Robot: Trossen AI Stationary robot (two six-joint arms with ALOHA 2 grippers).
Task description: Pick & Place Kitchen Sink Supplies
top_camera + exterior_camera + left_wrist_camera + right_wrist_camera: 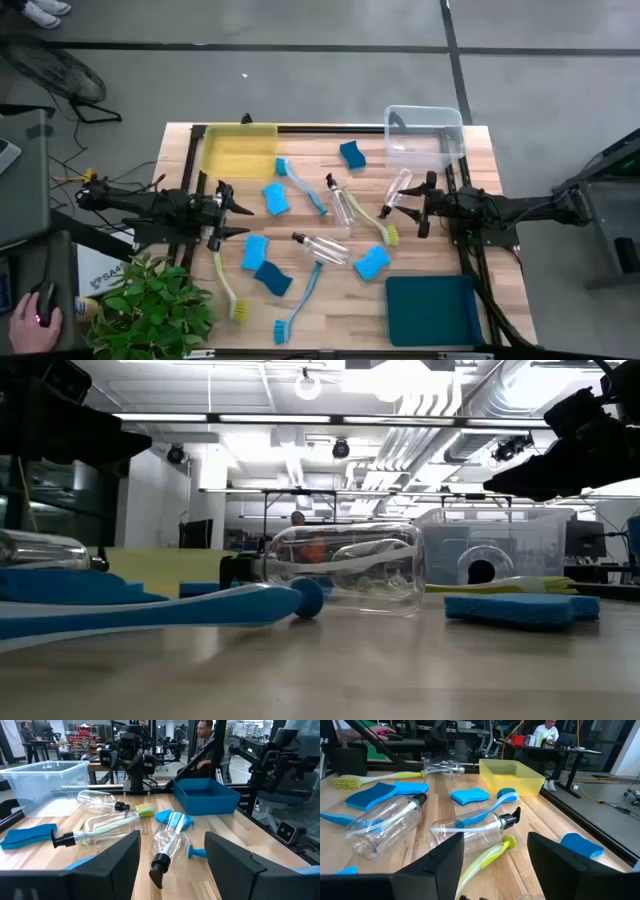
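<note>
Left gripper [232, 210] sits at the left table edge, fingers spread, holding nothing. Right gripper [418, 205] is at the right edge, also spread and empty, facing the left one across the wooden table [340, 300].

Supplies lie loose between them:
- Clear bottle [321, 247] just ahead of the left gripper, toward the middle, black cap pointing at it.
- Second bottle [340, 203] at table centre, on its side.
- Third bottle [397, 189] just beside the right gripper's fingertips.
- Yellow-green brush [376, 222] near the right gripper, head toward it.
- Blue brush [300, 182] ahead of the left gripper, near the yellow bin [240, 150].
- Blue sponge [275, 198] near the left gripper's fingertips.

Clear bin [425, 135] is behind the right gripper's side, teal bin [430, 308] on its other side.
</note>
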